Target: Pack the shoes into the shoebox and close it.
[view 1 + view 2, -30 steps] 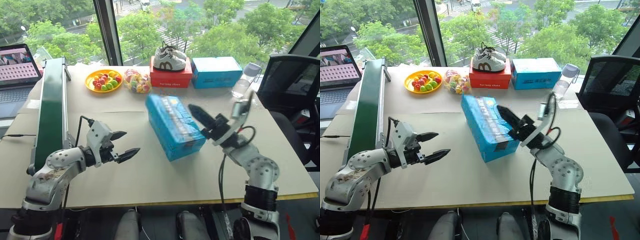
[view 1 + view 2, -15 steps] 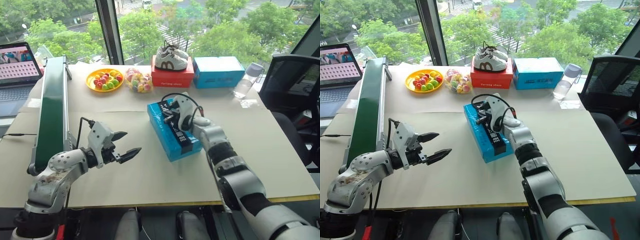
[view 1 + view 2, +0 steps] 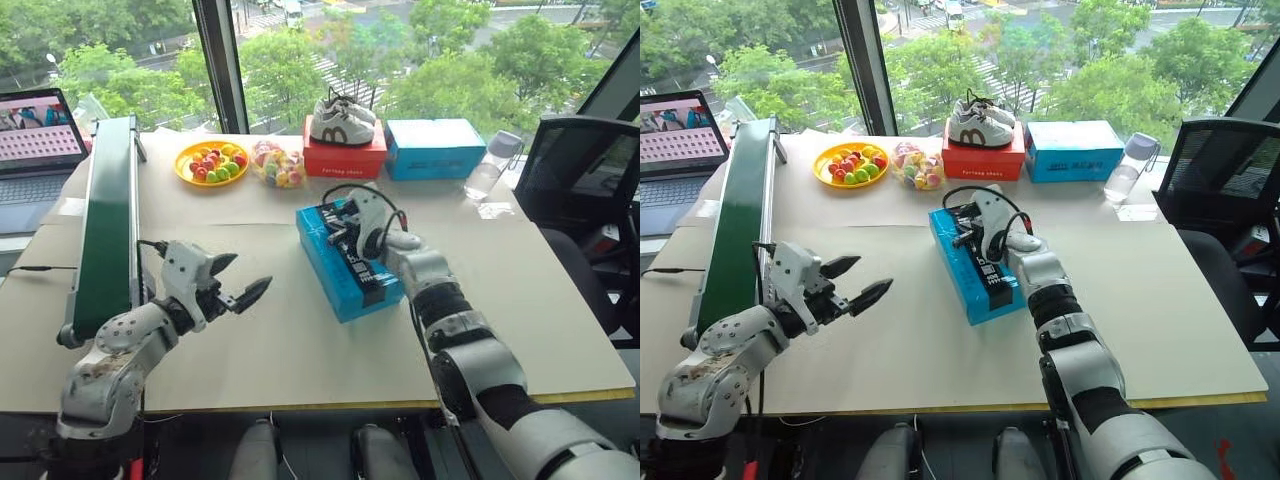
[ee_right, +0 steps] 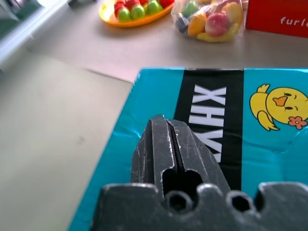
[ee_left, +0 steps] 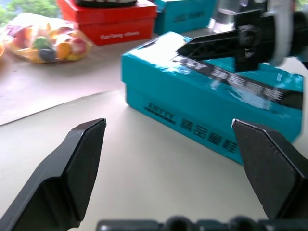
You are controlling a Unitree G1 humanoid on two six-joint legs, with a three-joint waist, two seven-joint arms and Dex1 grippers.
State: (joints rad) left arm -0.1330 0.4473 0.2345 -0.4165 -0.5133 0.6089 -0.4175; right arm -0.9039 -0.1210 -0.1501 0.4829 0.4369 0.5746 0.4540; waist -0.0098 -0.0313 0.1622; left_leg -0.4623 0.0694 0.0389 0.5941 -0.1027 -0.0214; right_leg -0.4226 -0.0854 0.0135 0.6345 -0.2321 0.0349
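Shoebox [image 3: 347, 262] lies lid-down shut on table [image 3: 250, 340]; right gripper [image 4: 174, 144] jaws pressed together over lid, left gripper [image 3: 238, 281] jaws wide, beside box.

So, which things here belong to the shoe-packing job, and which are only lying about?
For the job:
- shoebox, lid down
- right tool, shut, over the lid
- left tool, open, apart from the box

Lying about:
- white sneakers on the red box
- other blue box
- fruit plate
- bag of fruit
- bottle
- laptop
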